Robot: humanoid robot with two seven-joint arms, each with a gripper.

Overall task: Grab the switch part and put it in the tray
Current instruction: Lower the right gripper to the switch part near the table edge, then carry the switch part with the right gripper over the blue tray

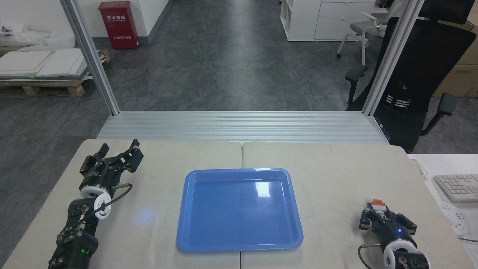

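The switch part (377, 204) lies on the table at the near right, well right of the tray; only its orange block and white body show. My right gripper (380, 213) has drawn its dark fingers in around the switch's near end and is shut on it. The switch's green button end is hidden. The blue tray (239, 244) sits in the middle of the table with nothing in it. At the table's far left my left gripper (119, 148) rests open, holding nothing.
A white keyboard (457, 186) and a power strip (457, 220) sit on the adjoining white desk at the right. A black office chair (414, 86) stands beyond the table's right corner. A metal ledge (239, 127) borders the table's far edge.
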